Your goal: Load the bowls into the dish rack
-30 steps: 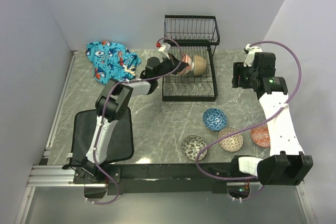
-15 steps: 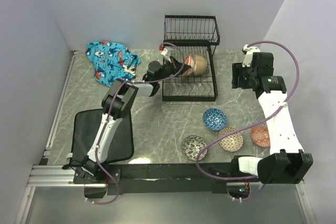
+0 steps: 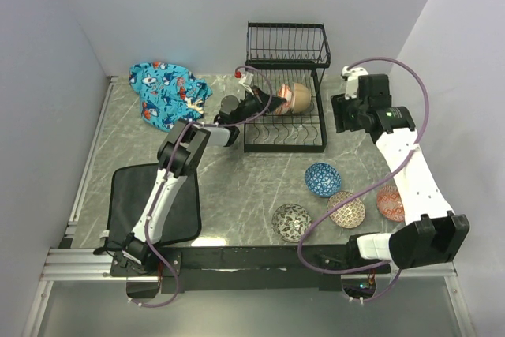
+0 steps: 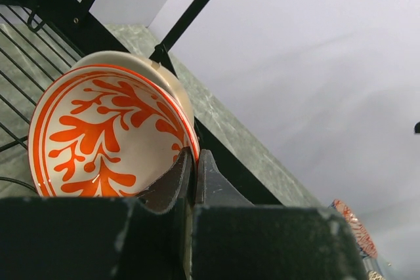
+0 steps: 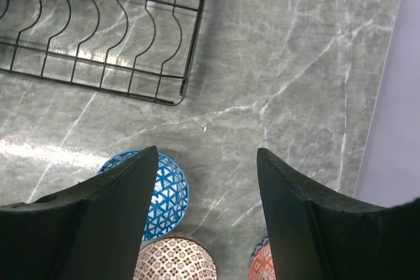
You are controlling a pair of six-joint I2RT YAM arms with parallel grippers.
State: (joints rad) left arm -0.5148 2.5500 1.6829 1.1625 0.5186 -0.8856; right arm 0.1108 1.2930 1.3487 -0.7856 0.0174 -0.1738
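My left gripper [image 4: 193, 162] is shut on the rim of the red-orange floral bowl [image 4: 105, 136], held on edge in the lower tier of the black dish rack [image 3: 286, 128], against the cream-white bowl [image 4: 161, 73]. In the top view both bowls [image 3: 290, 97] stand in the rack. My right gripper [image 5: 209, 162] is open and empty, high above the table right of the rack [image 5: 98, 31]. On the table lie the blue bowl [image 3: 323, 179], the brown dotted bowl [image 3: 346, 208], the black-and-white bowl [image 3: 291, 221] and the salmon-orange bowl [image 3: 391, 203].
A blue patterned cloth [image 3: 168, 92] lies at the back left. A black mat [image 3: 150, 203] lies at the front left. Walls close in the table at the back and both sides.
My left gripper has pushed the floral bowl a little further into the rack. My right arm has swung left toward the rack.
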